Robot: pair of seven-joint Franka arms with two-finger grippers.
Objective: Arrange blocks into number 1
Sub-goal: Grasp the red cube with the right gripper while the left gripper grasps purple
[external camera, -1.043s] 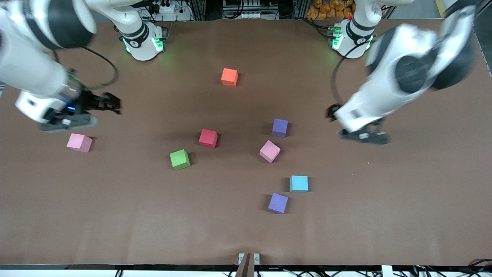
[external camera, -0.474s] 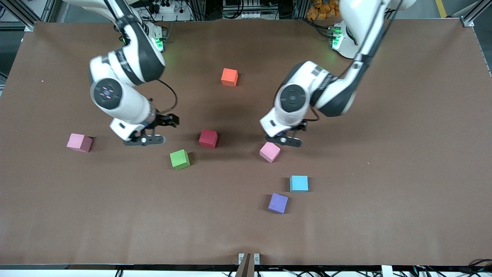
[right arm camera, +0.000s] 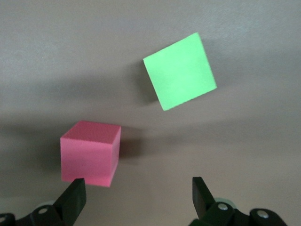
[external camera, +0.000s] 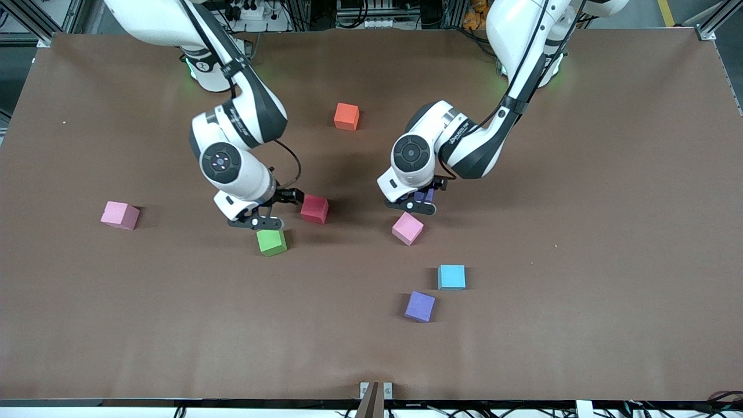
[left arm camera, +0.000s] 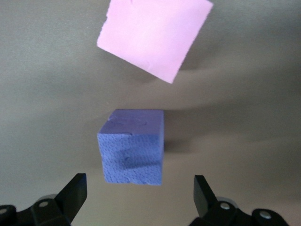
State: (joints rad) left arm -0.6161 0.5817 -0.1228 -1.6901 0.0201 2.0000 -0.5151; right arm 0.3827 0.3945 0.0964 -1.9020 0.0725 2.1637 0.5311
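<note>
Nothing of the figure 1 is built yet: the small matte foam cubes lie scattered and apart on the brown table (external camera: 580, 325). The left gripper (left arm camera: 138, 195) hangs wide open over a purple foam cube (left arm camera: 132, 147), just beside a pink foam cube (external camera: 407, 228). The right gripper (right arm camera: 136, 197), also wide open and empty, hovers by the red foam cube (external camera: 314, 209) and green foam cube (external camera: 271, 241). Orange (external camera: 346, 116), light blue (external camera: 451, 277), another purple (external camera: 419, 306) and another pink (external camera: 119, 215) cube all wait to be lined up

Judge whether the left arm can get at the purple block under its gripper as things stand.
Probably yes. The left gripper hangs open over that purple block, which sits between the spread fingers with bare table around it. The pink block lies apart from it, clear of the approach.
</note>
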